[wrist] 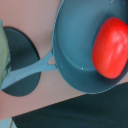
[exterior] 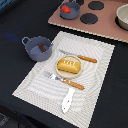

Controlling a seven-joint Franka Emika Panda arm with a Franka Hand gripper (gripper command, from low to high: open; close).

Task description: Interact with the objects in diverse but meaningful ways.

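Observation:
A grey-blue pot [exterior: 70, 10] stands on the pink toy stove [exterior: 102, 26] at the back and holds the small red tomato [exterior: 65, 8]. The wrist view looks straight down into this pot [wrist: 75, 55], with the tomato [wrist: 110, 47] against its wall and one handle [wrist: 35, 70] over a black burner [wrist: 20, 60]. A second grey-blue pot [exterior: 37, 48] at the exterior view's left holds the brown sausage [exterior: 42, 48]. The yellow-orange bread loaf [exterior: 69, 65] lies on the tan plate [exterior: 58, 71]. Neither the gripper's fingers nor the arm show in any view.
A striped placemat [exterior: 95, 85] carries the plate, an orange-handled knife [exterior: 80, 57], an orange-handled fork [exterior: 64, 80] and a white utensil [exterior: 67, 100]. The stove has black burners [exterior: 89, 19] and a pale bowl [exterior: 123, 17] at its right end. A greenish blur [wrist: 2, 50] is unidentifiable.

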